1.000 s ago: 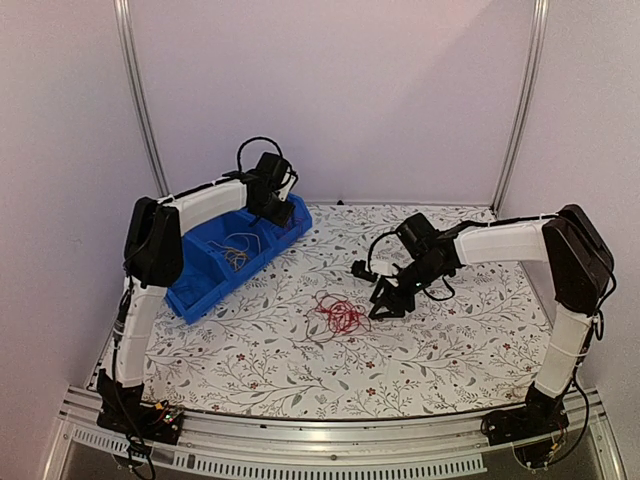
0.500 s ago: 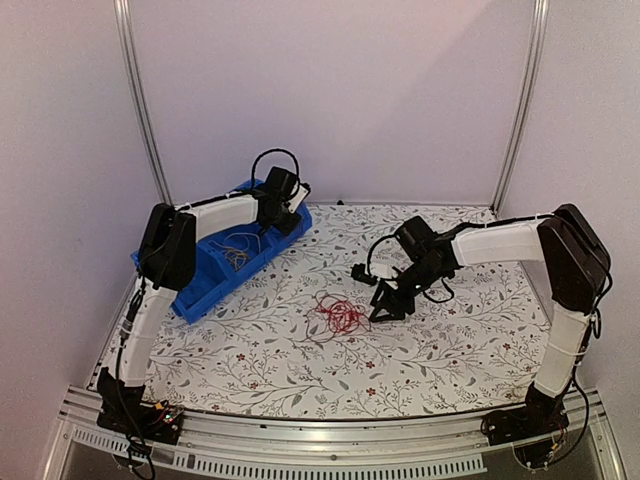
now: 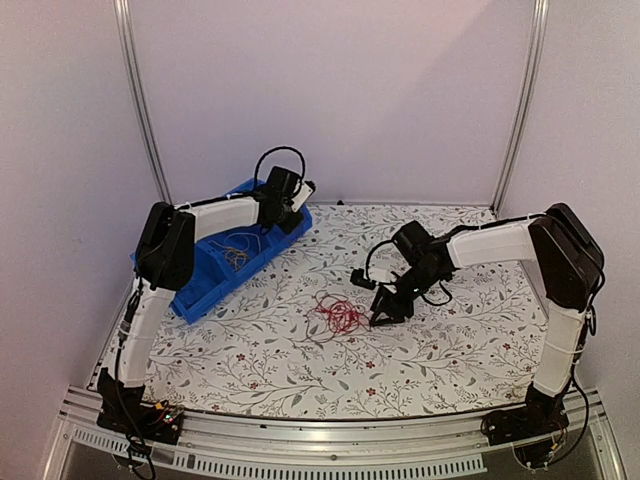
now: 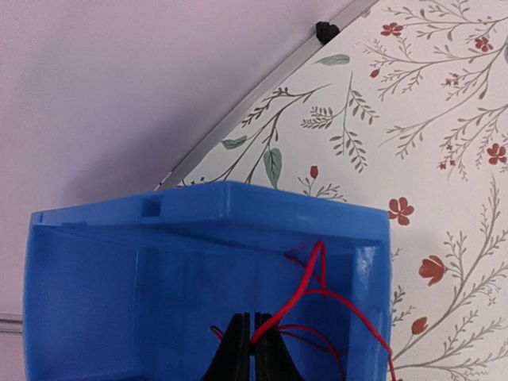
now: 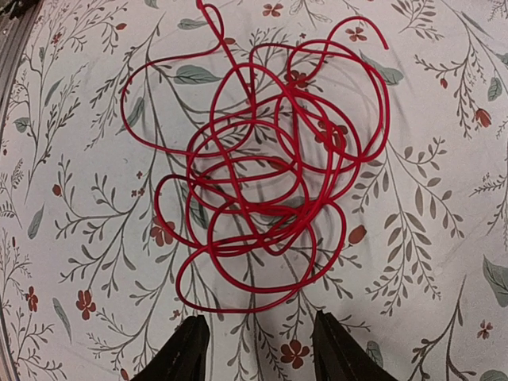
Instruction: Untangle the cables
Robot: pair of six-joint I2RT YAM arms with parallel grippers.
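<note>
Left gripper (image 4: 252,351): jaws together, pinching a red wire (image 4: 306,289) inside the end compartment of the blue bin (image 4: 198,216). Right gripper (image 5: 258,349): jaws apart, holding nothing, positioned just beside the red cable bundle (image 5: 270,171) (a loose, loopy coil) lying on the floral table (image 5: 444,238).

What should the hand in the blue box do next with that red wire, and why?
Probably lift gently, straight up. The left fingers are shut on a red wire inside the blue bin, and the wire's loops lie against the bin's corner, so a slow rise should draw them out without snagging the wall.
</note>
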